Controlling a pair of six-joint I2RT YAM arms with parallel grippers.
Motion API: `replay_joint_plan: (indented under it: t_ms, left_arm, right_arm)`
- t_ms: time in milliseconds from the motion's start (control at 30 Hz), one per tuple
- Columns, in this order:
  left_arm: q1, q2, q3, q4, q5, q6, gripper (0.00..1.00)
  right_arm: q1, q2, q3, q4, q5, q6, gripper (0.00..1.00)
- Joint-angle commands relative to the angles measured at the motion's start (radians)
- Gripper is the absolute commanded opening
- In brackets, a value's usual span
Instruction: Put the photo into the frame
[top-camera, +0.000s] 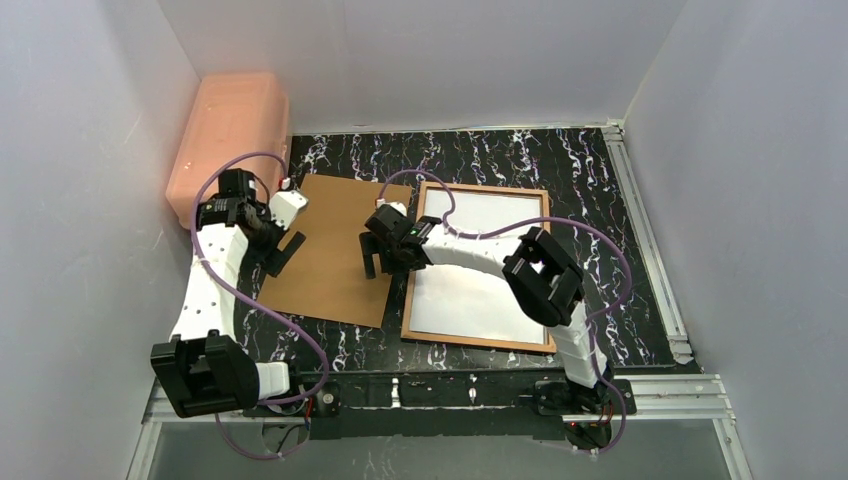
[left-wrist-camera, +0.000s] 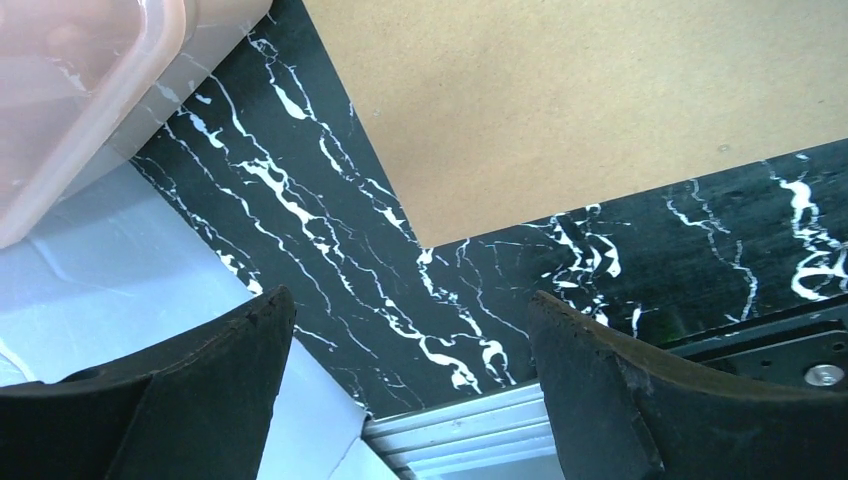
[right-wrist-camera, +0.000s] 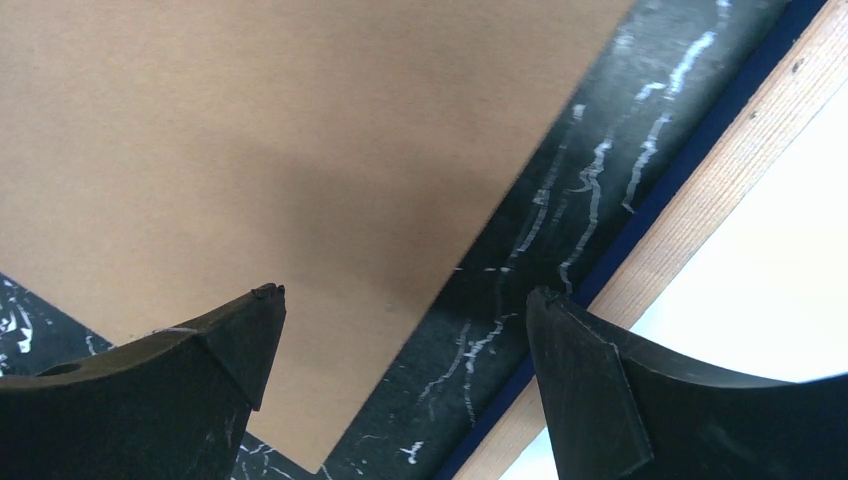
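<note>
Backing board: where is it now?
Top view, left of centre: the backing board lies flat on the table, just left of the frame, near the pink bin.

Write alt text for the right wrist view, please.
The open right end effector hangs over the edge of a brown board and black marbled table. At right runs a frame with a blue border, wooden rim and white inside.
</note>
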Motion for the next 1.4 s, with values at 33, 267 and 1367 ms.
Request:
replay_joint_plan:
  t_ms: [33,267,1367]
  left_arm:
    - [0.016,-0.031,-0.054,0.058,-0.077,0.091,0.84]
    - [0.019,-0.043,-0.184,0.254,-0.226,0.231,0.81]
    - [0.011,0.342,-0.4,0.811,-0.146,0.256,0.63]
  right_arm:
    - [-0.057,-0.086,-0.073,-0.03,0.052,-0.006,0.99]
    - [-0.114,-0.151,-0.153,-0.03,0.076,-0.014,0.99]
    - [-0.077,-0.163,-0.136,0.045,0.156,0.032,0.99]
